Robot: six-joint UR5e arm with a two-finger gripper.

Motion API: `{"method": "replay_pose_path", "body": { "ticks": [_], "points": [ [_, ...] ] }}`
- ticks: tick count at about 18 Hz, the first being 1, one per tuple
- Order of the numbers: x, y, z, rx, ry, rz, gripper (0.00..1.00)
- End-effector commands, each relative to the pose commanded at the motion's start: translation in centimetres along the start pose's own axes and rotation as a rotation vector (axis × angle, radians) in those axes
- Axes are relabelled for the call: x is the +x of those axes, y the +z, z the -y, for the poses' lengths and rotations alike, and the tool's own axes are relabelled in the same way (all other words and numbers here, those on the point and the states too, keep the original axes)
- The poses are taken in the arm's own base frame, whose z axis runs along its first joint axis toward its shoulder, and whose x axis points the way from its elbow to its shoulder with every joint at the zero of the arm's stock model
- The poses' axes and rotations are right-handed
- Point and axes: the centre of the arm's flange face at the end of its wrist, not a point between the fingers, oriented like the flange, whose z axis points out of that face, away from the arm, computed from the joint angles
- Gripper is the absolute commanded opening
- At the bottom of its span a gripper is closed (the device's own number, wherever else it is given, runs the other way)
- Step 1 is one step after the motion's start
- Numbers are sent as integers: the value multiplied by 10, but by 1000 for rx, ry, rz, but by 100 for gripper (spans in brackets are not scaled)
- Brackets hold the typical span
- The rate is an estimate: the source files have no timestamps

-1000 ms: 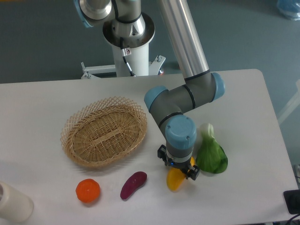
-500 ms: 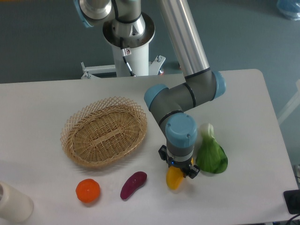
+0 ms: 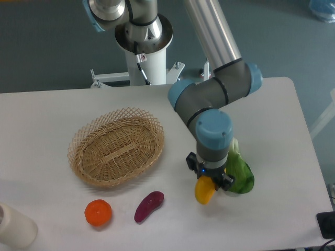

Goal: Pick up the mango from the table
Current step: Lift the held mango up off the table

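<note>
1. Gripper [image 3: 210, 180]: points straight down, its fingers clamped on the top of the mango [image 3: 204, 191], so the fruit hangs below the wrist.
2. Mango: smooth, yellow-orange, elongated; at 5 o'clock on the table [image 3: 47, 112], apparently lifted just clear.
3. Leafy green [image 3: 239, 172]: glossy, crinkled, touching or just beside the mango at 3 o'clock.
4. Basket [image 3: 116, 146]: open wicker weave, oval, at 10 o'clock from the mango.

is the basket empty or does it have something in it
Empty. The basket shows only bare wicker inside; the mango sits in the gripper, and the other produce lies on the table.
</note>
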Motion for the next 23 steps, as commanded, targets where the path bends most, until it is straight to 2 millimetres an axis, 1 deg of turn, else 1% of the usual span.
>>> {"method": "replay_pose_path", "body": {
  "ticks": [3, 5, 8, 9, 14, 19, 23],
  "points": [
    [-12, -11, -22, 5, -17, 17, 56],
    [-17, -16, -35, 9, 5, 14, 56],
    [-27, -24, -58, 91, 9, -15, 58],
    [-29, -29, -63, 110, 1, -11, 60],
    [-31, -29, -67, 78, 7, 1, 61],
    [-34, -35, -70, 21, 115, 9, 61],
    [-36, -38, -73, -37, 132, -7, 61]
  ]
}}
